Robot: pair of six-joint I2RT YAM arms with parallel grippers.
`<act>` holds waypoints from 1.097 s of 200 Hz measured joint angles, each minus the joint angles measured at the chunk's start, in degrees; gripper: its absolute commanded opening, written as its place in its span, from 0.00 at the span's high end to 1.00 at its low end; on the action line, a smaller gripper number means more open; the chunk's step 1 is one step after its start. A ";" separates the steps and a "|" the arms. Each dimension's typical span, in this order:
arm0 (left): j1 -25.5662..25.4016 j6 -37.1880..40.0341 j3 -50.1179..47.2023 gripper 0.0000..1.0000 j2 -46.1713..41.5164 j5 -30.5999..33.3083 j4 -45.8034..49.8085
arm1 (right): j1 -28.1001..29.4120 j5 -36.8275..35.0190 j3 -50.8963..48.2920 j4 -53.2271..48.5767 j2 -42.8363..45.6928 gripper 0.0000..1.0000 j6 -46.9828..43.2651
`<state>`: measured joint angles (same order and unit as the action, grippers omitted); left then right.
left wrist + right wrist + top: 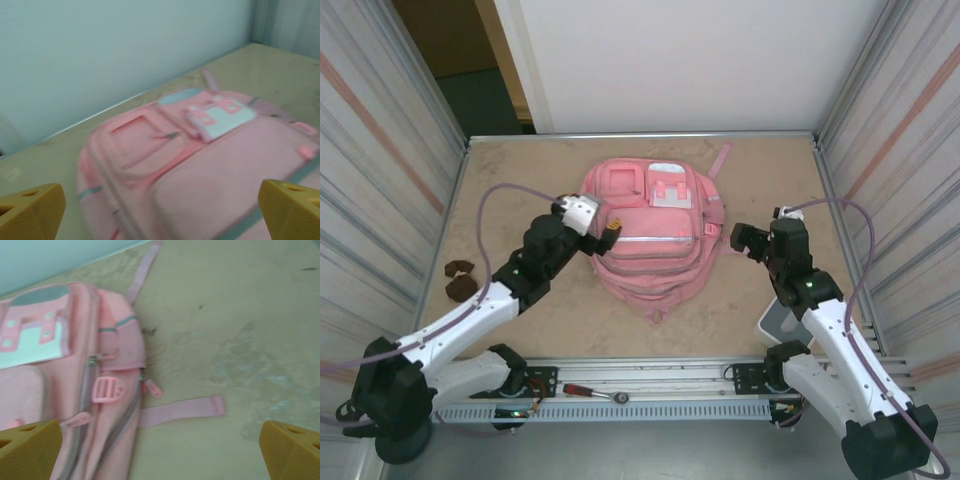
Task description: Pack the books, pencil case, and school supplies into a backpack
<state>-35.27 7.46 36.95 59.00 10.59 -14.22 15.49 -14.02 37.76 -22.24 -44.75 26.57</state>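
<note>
The pink backpack [655, 235] lies flat in the middle of the counter [520, 180], front pockets up, its long axis running 12 to 6 o'clock. The left gripper [607, 224] hangs over its 9 o'clock edge, jaws spread wide and empty. The right gripper [745, 241], also spread and empty, sits just off its 3 o'clock side. I judge the left arm the nearer.
</note>
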 measured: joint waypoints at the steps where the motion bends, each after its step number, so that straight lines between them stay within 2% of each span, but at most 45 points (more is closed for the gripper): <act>1: 0.11 -0.04 -0.13 0.01 -0.13 0.22 -0.02 | 0.00 -0.31 0.00 -0.15 0.07 0.01 -0.07; 21: 4.90 -1.36 -4.76 0.01 -3.06 6.43 -1.22 | 0.00 -5.25 -0.13 -0.33 0.96 0.01 -0.61; 46: 12.85 -2.95 -10.08 0.01 -4.07 11.45 -2.05 | 0.00 -10.95 -3.74 4.55 3.32 0.01 -3.56; 71: 20.83 -4.70 -13.90 0.01 -2.97 11.96 -3.39 | -0.13 -15.30 -10.05 11.56 3.34 0.01 -6.62; 92: 25.77 -5.84 -15.17 0.01 1.86 10.93 -6.86 | -1.01 -17.44 -14.80 19.67 -1.62 0.01 -9.01; 155: 26.82 -2.38 -16.92 0.01 21.20 4.52 -25.64 | -3.98 -18.43 -17.07 46.40 -30.58 0.01 -20.13; 184: 28.55 -1.73 -15.52 0.01 24.59 0.81 -26.43 | -6.36 -13.20 -16.46 52.85 -34.23 0.01 -22.53; 219: 32.72 -2.84 -14.19 0.01 26.97 -3.87 -30.45 | -12.11 -3.82 -15.80 61.96 -37.42 0.01 -22.71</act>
<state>-2.55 4.62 22.76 85.97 6.72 -44.66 3.38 -17.85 21.96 39.72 -82.17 3.86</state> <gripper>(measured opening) 0.986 0.990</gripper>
